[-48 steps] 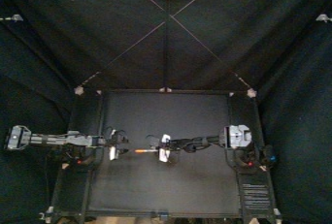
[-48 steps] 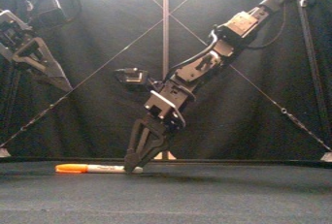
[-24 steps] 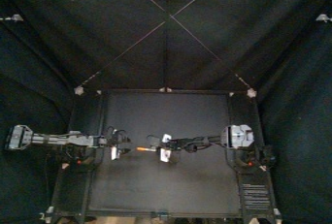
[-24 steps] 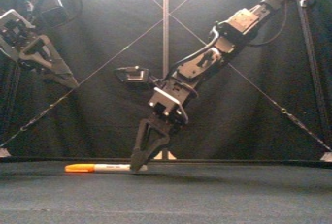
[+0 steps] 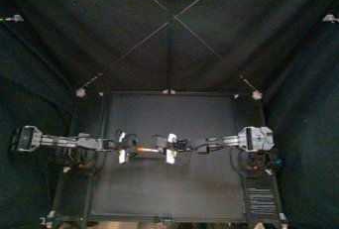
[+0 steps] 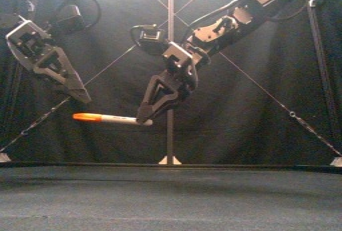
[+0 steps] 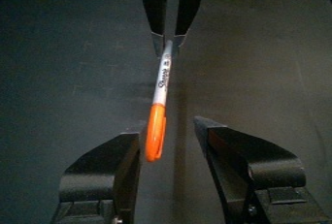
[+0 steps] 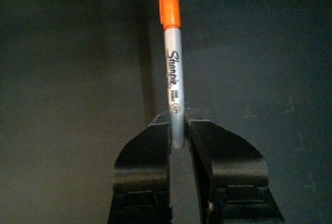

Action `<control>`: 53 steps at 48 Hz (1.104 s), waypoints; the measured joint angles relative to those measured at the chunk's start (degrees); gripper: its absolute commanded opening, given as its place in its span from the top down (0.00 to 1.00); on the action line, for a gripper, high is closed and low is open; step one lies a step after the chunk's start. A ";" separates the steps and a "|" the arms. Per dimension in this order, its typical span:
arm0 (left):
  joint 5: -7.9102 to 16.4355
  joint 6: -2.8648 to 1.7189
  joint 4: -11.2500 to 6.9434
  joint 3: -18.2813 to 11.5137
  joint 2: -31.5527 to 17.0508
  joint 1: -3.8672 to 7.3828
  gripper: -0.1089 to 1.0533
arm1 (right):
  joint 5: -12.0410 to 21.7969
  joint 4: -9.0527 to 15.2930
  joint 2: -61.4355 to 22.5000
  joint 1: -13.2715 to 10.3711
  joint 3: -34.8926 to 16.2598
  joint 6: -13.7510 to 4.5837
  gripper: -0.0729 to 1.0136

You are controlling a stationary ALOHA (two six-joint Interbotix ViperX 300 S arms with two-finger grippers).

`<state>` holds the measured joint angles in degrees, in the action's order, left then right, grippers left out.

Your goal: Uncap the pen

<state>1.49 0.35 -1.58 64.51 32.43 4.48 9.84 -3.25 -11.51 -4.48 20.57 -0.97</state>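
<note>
Pen aloft over the table's middle, a little toward its left edge. I judge it light, stiff and slick-barrelled, so I'd grip the orange cap. The cap lies just below the left gripper's wide-open jaws, nearer one, contact unclear. Beyond it, the right gripper is clamped on the barrel's tail.

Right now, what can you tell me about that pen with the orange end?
The pen is a slim pale marker with black print along its barrel and an orange cap, fitted on. It hangs nearly level in the air, clear of the table. The right tool is shut on its bare end. The cap end reaches toward the open left tool, which does not seem to touch it.
</note>
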 measured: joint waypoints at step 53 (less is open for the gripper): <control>0.26 0.09 0.00 -1.05 -6.33 2.20 0.42 | 0.00 0.18 0.44 0.62 0.00 0.44 0.54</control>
<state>1.76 0.44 -1.58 63.46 26.10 6.68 9.84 -3.08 -11.07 -3.87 20.57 -0.53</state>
